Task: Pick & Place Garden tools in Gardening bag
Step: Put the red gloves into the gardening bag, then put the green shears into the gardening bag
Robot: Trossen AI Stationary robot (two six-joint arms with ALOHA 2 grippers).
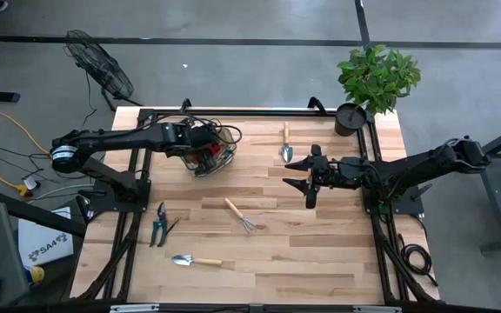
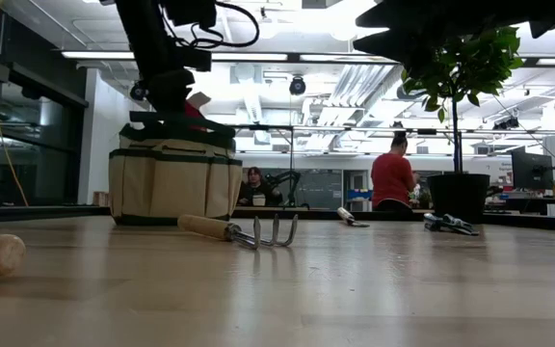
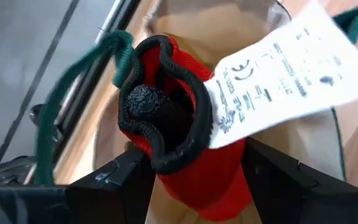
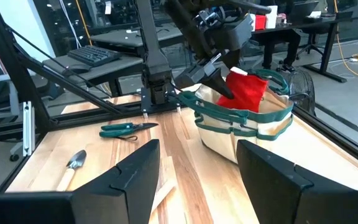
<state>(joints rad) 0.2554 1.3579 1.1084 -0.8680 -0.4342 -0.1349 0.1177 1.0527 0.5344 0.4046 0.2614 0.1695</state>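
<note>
Left gripper [image 1: 205,153] sits right over the gardening bag [image 1: 211,156] near the table's far left, its fingers [image 3: 114,177] clamped on either side of a red item [image 3: 191,149] with a black cord loop and a white printed tag [image 3: 278,74]; from the right arm's camera that red thing [image 4: 244,90] pokes up out of the bag's green-trimmed mouth [image 4: 247,121]. The right gripper [image 1: 310,181] hovers above the middle-right of the wooden table [image 1: 320,252] with its fingers about half open and nothing between them. Out on the boards, one trowel [image 1: 286,143] lies near the far edge just beside the right gripper, the hand rake [image 1: 240,216] rests in the centre, the pruning shears [image 1: 158,224] lie toward the left, and a second trowel [image 1: 195,260] lies near the front edge. A potted plant [image 1: 374,83] stands at the far right corner. Across the room, two people [image 2: 391,173] are at desks.
</note>
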